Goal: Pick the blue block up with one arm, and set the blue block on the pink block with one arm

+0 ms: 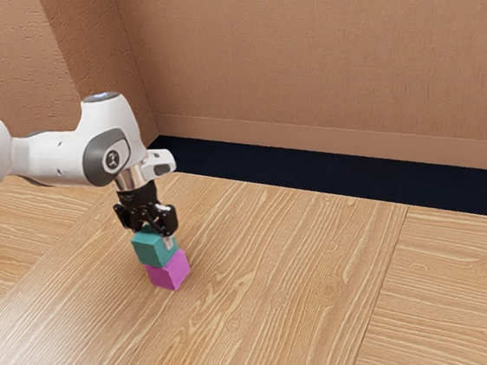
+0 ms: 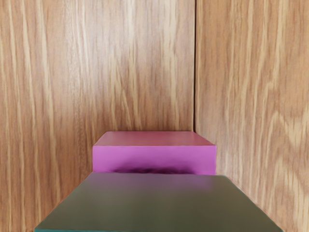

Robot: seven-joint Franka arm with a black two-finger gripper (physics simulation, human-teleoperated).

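blue block [image 1: 150,249] | clamped between the jaws of gripper [image 1: 153,234], off-centre just above pink block [image 1: 169,271] | step: aligning, stack not yet seated | next: keep jaws shut, shift across to centre over pink block

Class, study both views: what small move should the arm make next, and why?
Probably keep the gripper shut and shift a little to line the block up over the pink one. The blue block between its fingers still appears off-centre just above the pink block, so it is not ready for release.
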